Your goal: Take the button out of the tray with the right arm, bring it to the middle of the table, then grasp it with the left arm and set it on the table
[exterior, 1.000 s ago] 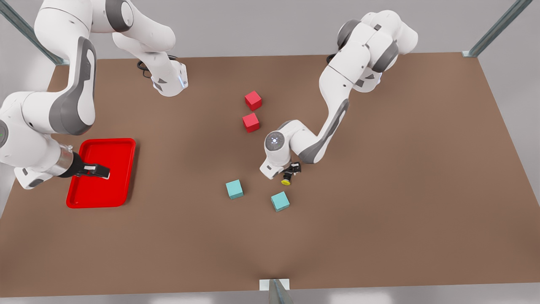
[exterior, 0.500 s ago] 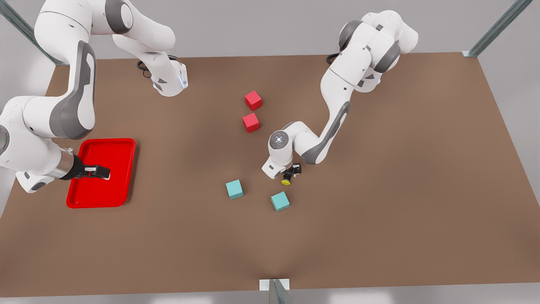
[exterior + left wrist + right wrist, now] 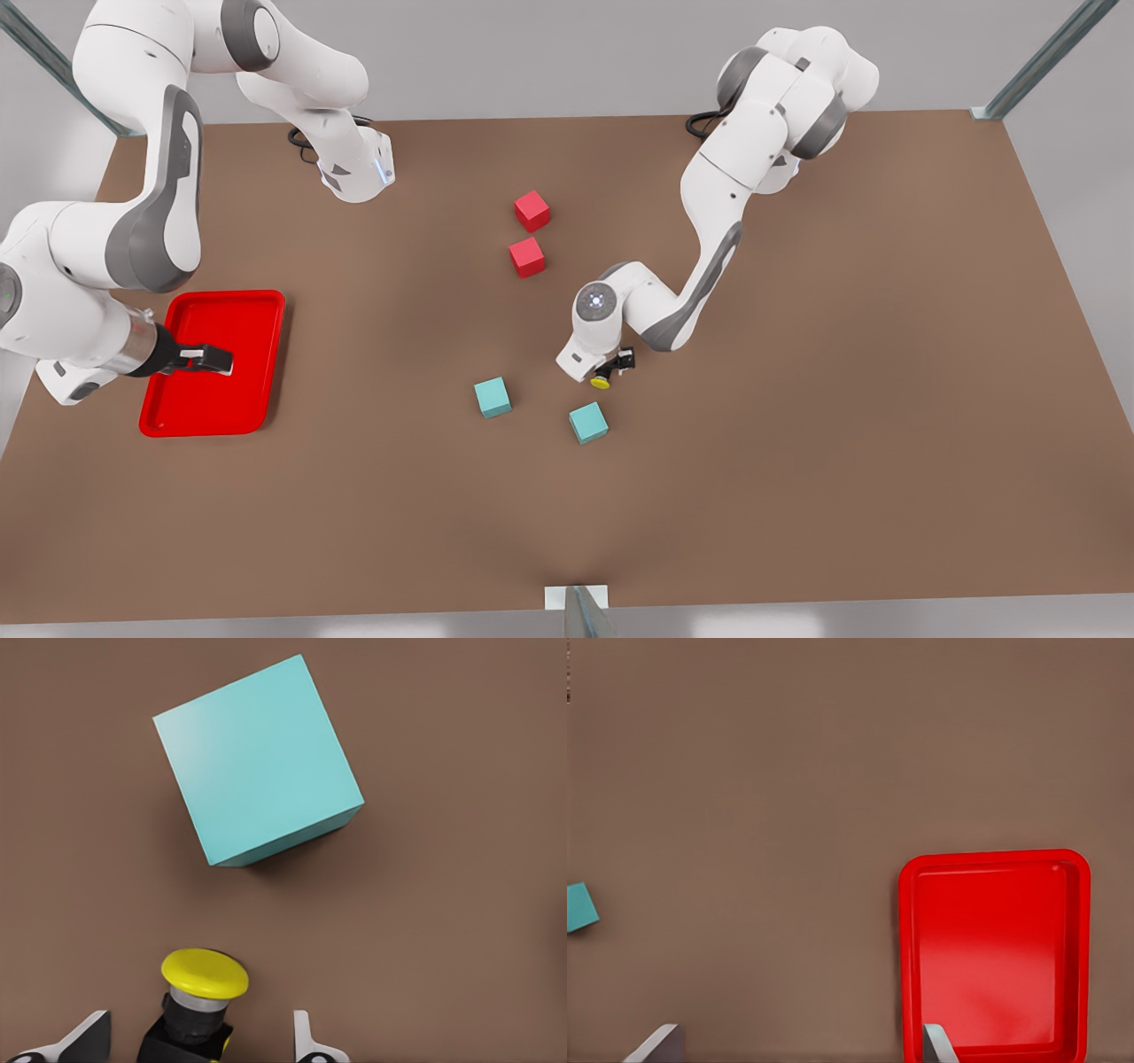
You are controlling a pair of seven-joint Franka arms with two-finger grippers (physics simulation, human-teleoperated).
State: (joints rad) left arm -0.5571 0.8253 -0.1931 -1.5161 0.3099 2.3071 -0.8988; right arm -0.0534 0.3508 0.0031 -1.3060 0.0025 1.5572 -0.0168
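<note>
Left pincer [image 3: 613, 366] mid-counter [image 3: 797, 399], fingers spread either side of button [image 3: 601, 382], not clamping; teal cube [image 3: 588, 423] just beside. Right pincer [image 3: 213, 359] released, over tray [image 3: 266, 306] by counter's left edge.

Front view: high above the table [image 3: 797, 443], looking steeply down from the near edge, taking in both arms. Left wrist view: close over the tabletop, facing straight down onto a teal cube [image 3: 257, 762] and the button [image 3: 202, 992]; same cube [image 3: 588, 423] and button [image 3: 601, 382] near the front view's middle. Right wrist view: higher up, facing down over the tray [image 3: 996, 952]; same tray [image 3: 213, 416] at the front view's left.
</note>
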